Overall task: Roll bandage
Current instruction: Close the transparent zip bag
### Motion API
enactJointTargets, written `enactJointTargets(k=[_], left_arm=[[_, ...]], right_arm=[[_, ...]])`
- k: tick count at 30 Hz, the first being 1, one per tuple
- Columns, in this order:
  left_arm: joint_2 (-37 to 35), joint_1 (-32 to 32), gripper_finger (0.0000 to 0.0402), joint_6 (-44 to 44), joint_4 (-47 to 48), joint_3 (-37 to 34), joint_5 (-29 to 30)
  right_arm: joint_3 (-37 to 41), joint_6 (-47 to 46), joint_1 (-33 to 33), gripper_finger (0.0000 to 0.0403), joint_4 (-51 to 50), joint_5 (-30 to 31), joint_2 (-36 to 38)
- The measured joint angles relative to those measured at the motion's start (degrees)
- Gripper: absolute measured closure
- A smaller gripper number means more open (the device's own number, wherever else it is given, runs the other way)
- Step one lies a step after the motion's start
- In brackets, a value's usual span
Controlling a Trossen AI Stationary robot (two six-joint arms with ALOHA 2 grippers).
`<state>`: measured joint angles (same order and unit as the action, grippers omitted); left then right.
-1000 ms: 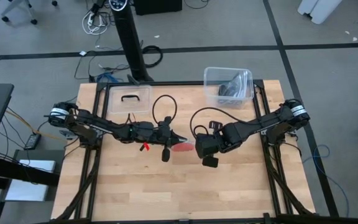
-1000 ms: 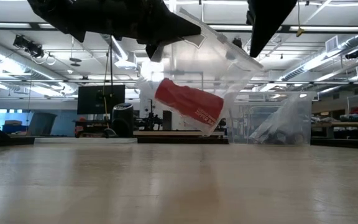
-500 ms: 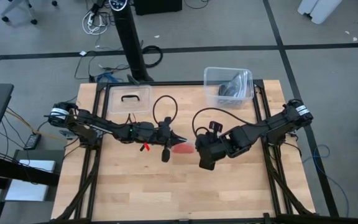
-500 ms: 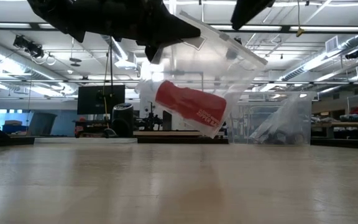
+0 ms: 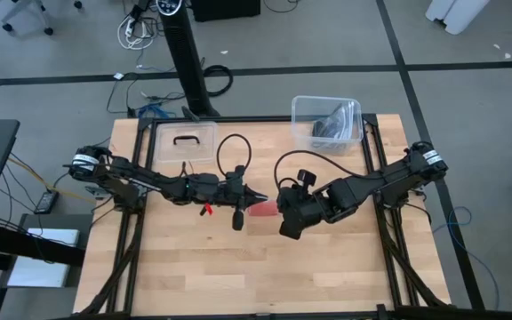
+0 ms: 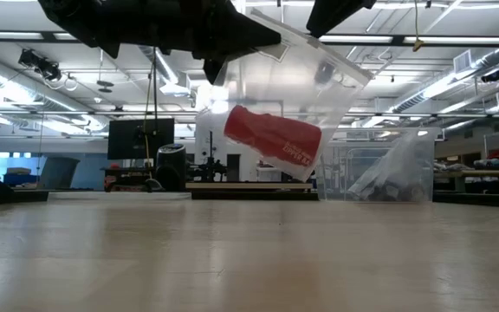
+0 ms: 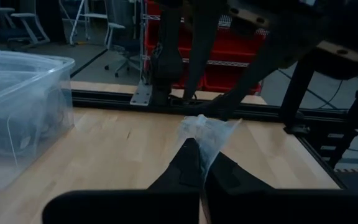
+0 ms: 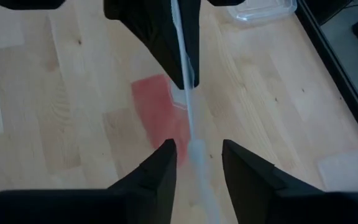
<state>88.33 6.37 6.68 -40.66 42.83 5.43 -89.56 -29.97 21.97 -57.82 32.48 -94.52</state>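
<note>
The bandage is a bright red roll lying tilted inside a clear plastic bag. The bag hangs above the table's middle from my left gripper, which is shut on it. From above, the roll shows as a red patch between the two grippers. My right gripper is open. Its fingers stand on either side of the bag's thin edge with a gap on each side. In the right wrist view the roll shows through the plastic, below my left gripper. My left gripper pinches a bunched upper corner of the bag between its two fingers. The fingers come level from the table's left side. The bag hangs below them, clear of the table, with the roll resting slantwise in its lower part.
A clear plastic bin with dark things in it stands at the table's far right. A clear lid with a dark handle lies at the far left. Black cables loop over both arms. Bare wood lies along the near half.
My right gripper has turned at the wrist, risen a little and shifted toward my left gripper. The bag has swung slightly, and the red roll inside sits a bit higher than before. My left gripper has kept still.
</note>
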Motion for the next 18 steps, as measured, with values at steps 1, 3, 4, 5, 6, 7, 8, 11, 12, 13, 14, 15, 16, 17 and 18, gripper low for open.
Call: enactJointTargets(k=[1, 3, 4, 5, 6, 7, 8, 11, 12, 13, 14, 15, 16, 17, 18], left_arm=[[0.0, 0.0, 0.0402, 0.0, -0.3, 0.0, 0.0], [0.0, 0.0, 0.0402, 0.0, -0.6, 0.0, -0.1], [0.0, 0.0, 0.0402, 0.0, -0.8, 0.0, -0.1], [0.0, 0.0, 0.0402, 0.0, -1.0, 0.0, -0.1], [0.0, 0.0, 0.0402, 0.0, -1.4, 0.0, -0.1], [0.0, 0.0, 0.0402, 0.0, -1.8, 0.0, -0.1], [0.0, 0.0, 0.0402, 0.0, -2.1, 0.0, -0.2], [0.0, 0.0, 0.0402, 0.0, -3.2, 0.0, -1.0], [0.0, 0.0, 0.0402, 0.0, -3.4, 0.0, -1.1], [0.0, 0.0, 0.0402, 0.0, -3.4, 0.0, -1.1], [0.0, 0.0, 0.0402, 0.0, -3.4, 0.0, -1.2], [0.0, 0.0, 0.0402, 0.0, -3.3, 0.0, -1.2], [0.0, 0.0, 0.0402, 0.0, -3.3, 0.0, -1.2], [0.0, 0.0, 0.0402, 0.0, -3.3, 0.0, -1.2], [0.0, 0.0, 0.0402, 0.0, -3.3, 0.0, -1.2]], right_arm=[[0.0, 0.1, -0.2, 0.0283, 0.0, -0.1, 0.0], [0.0, 0.1, -0.6, 0.0287, 0.0, -0.2, 0.0], [0.0, 0.2, -0.7, 0.0288, 0.0, -0.3, 0.0], [0.0, 0.3, -0.8, 0.0289, 0.0, -0.3, 0.0], [0.0, 0.6, -0.8, 0.0289, 0.0, -0.4, 0.0], [0.0, 0.7, -0.8, 0.0291, 0.0, -0.6, 0.0], [0.0, 0.9, -0.8, 0.0292, 0.0, -0.9, 0.0], [0.0, 1.2, -0.8, 0.0302, 0.0, -1.3, 0.0], [0.0, 1.2, -0.8, 0.0307, 0.0, -1.2, 0.0], [0.0, 1.2, -0.8, 0.0313, 0.0, -1.0, 0.0], [0.0, 1.4, -0.8, 0.0320, 0.0, -0.8, 0.0], [0.0, 1.6, -0.8, 0.0328, 0.0, -0.8, 0.0], [0.0, 1.8, -0.8, 0.0339, 0.0, -0.8, 0.0], [0.0, 2.0, -0.8, 0.0351, 0.0, -0.7, 0.0], [0.0, 2.3, -0.8, 0.0364, 0.0, -0.7, 0.0]])
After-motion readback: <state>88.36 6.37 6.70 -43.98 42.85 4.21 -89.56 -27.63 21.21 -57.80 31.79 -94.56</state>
